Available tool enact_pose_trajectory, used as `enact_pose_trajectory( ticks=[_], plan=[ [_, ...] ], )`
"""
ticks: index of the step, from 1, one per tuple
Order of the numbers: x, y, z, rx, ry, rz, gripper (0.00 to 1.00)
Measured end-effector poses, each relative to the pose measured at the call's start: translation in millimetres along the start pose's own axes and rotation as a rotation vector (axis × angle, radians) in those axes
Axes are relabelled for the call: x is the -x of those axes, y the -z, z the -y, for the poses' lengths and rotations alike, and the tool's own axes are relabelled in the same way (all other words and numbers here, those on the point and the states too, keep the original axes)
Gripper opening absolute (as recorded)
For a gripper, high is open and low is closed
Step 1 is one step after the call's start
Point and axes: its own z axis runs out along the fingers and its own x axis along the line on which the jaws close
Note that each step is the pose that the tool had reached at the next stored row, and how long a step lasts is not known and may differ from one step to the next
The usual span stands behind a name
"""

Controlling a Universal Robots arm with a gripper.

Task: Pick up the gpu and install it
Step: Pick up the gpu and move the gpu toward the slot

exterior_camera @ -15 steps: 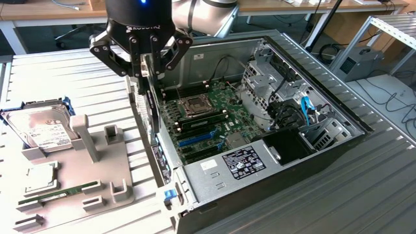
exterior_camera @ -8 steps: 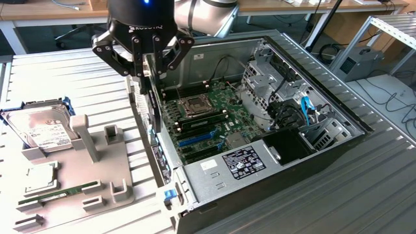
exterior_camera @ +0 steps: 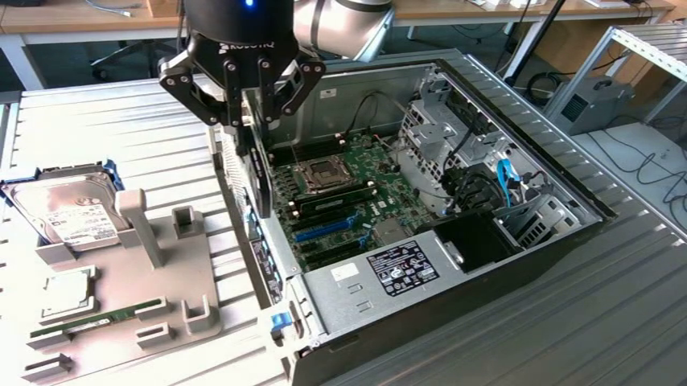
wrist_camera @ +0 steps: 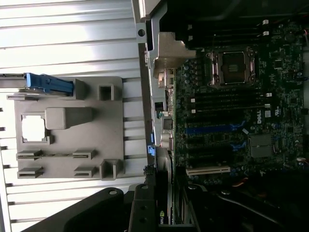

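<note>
The gripper [exterior_camera: 249, 121], part-closed on the upright gpu [exterior_camera: 259, 177], must line its lower edge squarely over the blue slot [exterior_camera: 322, 231] to the exterior view's right.

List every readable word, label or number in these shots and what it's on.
"ROBOTIQ": on the gripper body.
Hard drive label: too small to read.
Power supply sticker: too small to read.
Card in the gripper: small logo in the wrist view, unreadable.
Motherboard markings: blurred.
</note>
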Motion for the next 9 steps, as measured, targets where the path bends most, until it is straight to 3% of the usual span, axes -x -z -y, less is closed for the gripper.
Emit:
enact_pose_trajectory(
  ticks=[9],
  plan=[
    [5.4, -0.9, -0.4, -0.0016, 0.000, 0.0001, 0.26]
  ],
)
